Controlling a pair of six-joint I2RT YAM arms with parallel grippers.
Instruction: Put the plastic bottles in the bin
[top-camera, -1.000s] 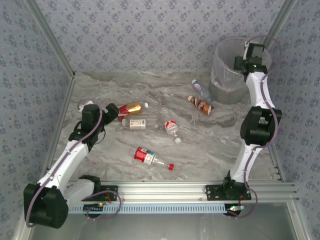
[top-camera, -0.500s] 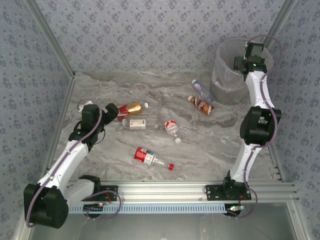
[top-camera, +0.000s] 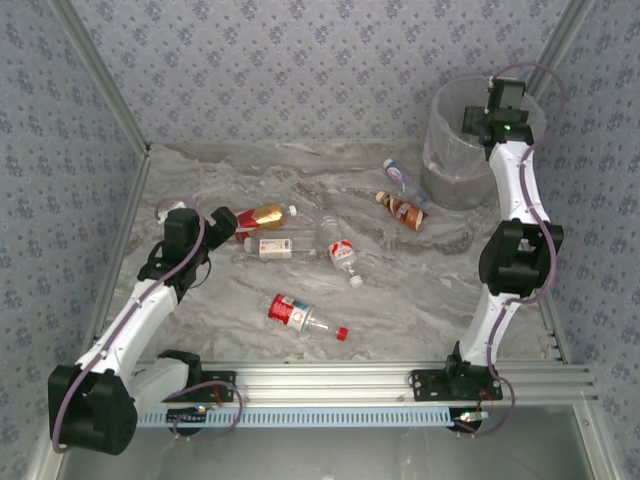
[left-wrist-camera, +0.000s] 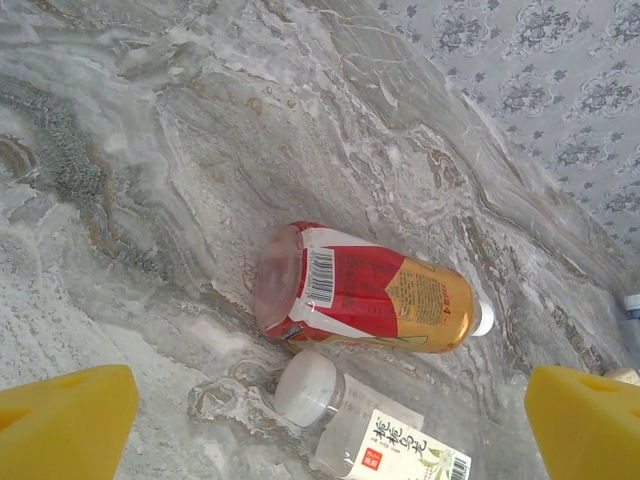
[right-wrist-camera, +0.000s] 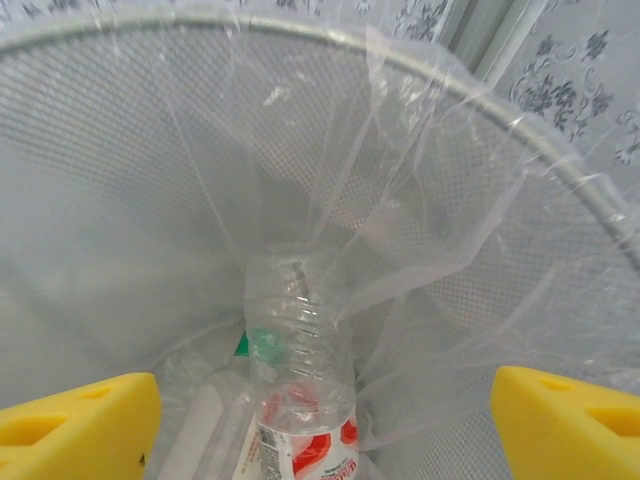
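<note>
The bin (top-camera: 452, 150) stands at the back right. My right gripper (top-camera: 480, 124) hangs over its mouth, open. In the right wrist view a clear bottle with a red-and-white label (right-wrist-camera: 300, 390) lies inside the bin (right-wrist-camera: 120, 200), loose between the wide-apart fingers of the right gripper (right-wrist-camera: 325, 425). A green-capped bottle (right-wrist-camera: 252, 344) lies under it. My left gripper (top-camera: 218, 222) is open just left of an amber bottle with a red label (top-camera: 258, 216). That amber bottle (left-wrist-camera: 365, 295) and a white-capped clear bottle (left-wrist-camera: 375, 435) lie ahead of the left gripper (left-wrist-camera: 325, 428).
More bottles lie on the marble table (top-camera: 420, 290): a red-labelled one (top-camera: 340, 245), a red-capped one (top-camera: 300, 315), a brown-labelled one (top-camera: 403, 210) and a blue-labelled one (top-camera: 400, 175) beside the bin. Patterned walls close the back and sides.
My right wrist has shifted slightly farther back over the bin. The left arm and the bottles on the table have not moved.
</note>
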